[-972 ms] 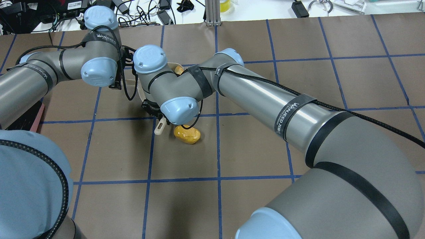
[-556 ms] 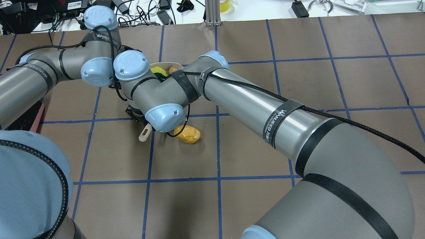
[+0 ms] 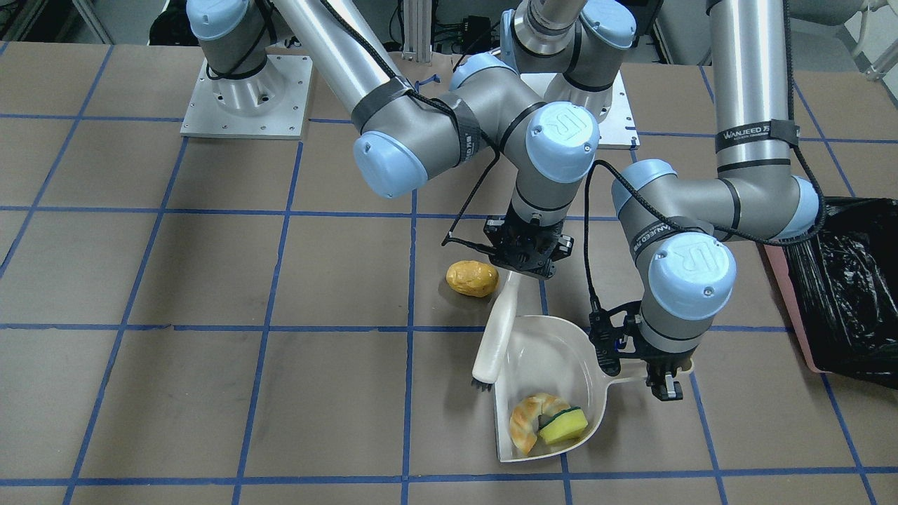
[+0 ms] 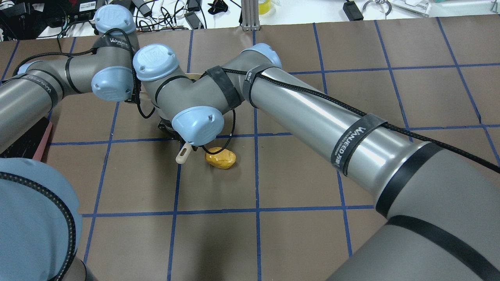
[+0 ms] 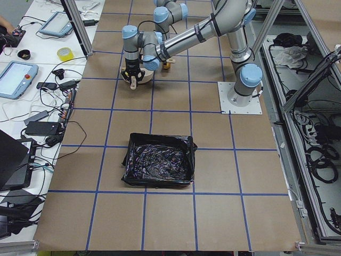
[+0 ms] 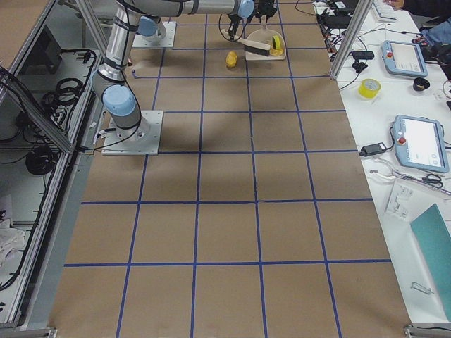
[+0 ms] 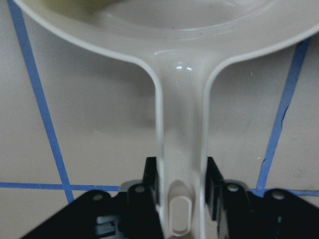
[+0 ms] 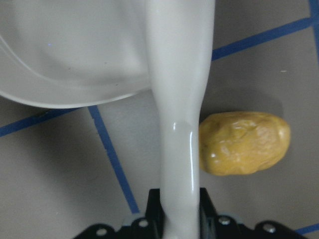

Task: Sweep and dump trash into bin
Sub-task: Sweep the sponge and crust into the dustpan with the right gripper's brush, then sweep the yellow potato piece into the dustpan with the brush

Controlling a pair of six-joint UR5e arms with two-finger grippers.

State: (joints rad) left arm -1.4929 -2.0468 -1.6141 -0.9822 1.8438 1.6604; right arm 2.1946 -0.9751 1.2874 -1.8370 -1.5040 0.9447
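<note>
The cream dustpan is held above the table. It holds the croissant piece and the yellow-green sponge wedge. My left gripper is shut on the dustpan handle. My right gripper is shut on the cream brush, whose bristles rest at the pan's open side. The orange-yellow potato lump lies on the table beside the brush handle, outside the pan. The potato also shows in the right wrist view and the overhead view. The black-lined bin stands apart on my left.
The brown table has a blue tape grid. The bin sits a few squares from the dustpan. Both arms cross closely above the pan in the overhead view. Cables, tablets and tape rolls lie on benches beyond the table's far edge.
My right arm swung to the left with the brush, then came partway back to the right. The potato stays in about the same spot. The left arm has barely moved.
</note>
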